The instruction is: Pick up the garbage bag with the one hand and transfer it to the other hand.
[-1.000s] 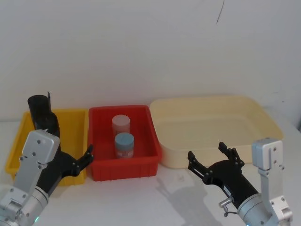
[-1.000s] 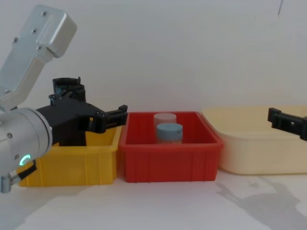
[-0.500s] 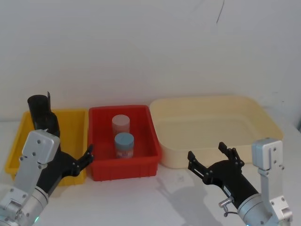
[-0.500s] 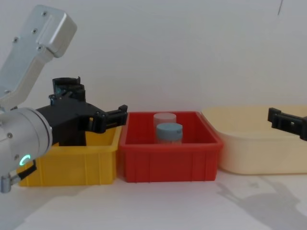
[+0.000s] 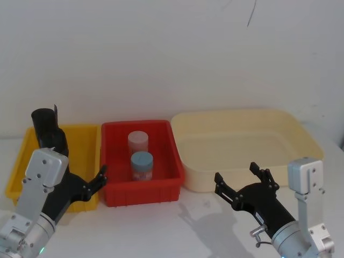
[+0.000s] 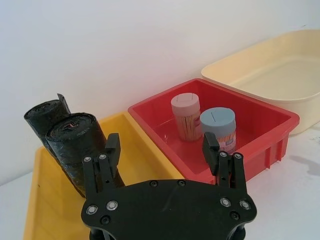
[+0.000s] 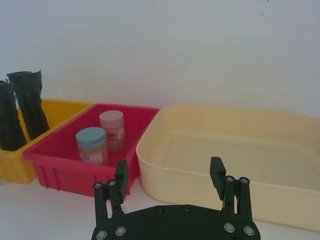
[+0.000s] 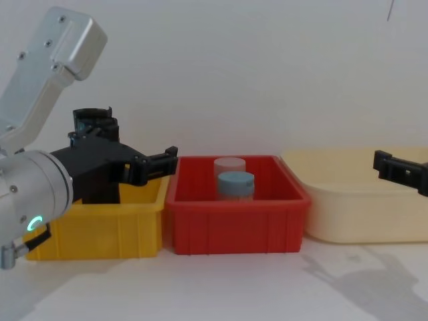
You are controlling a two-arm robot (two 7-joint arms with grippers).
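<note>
Garbage bag [image 6: 73,143]: a thick black roll standing on end at the far left of the yellow bin [image 5: 80,141], leaning a little. Nothing holds it. A slimmer black roll [image 6: 42,112] stands just behind it, on the far side; whether the two touch cannot be told.

Left gripper [image 6: 161,148]: at the near side of the yellow bin, towards its right corner, pointing at the far wall. Fingers spread wide and empty — from the wrist camera, one fingertip lies in line with the garbage bag but short of it, with no contact.

Right gripper [image 5: 235,173]: above the worktop [image 5: 177,226], near the front wall of the cream tub [image 5: 236,114], well apart from the garbage bag. Fingers likewise spread, gripping nothing.

Surroundings: a red bin [image 5: 141,194] sits between the yellow bin and the cream tub, just beside each. Inside it are two upright jars — one with a blue lid [image 5: 142,161] on the near side, one with a pale lid [image 5: 138,141] just behind it. The three containers form a row from left to right across the far part of the worktop.
</note>
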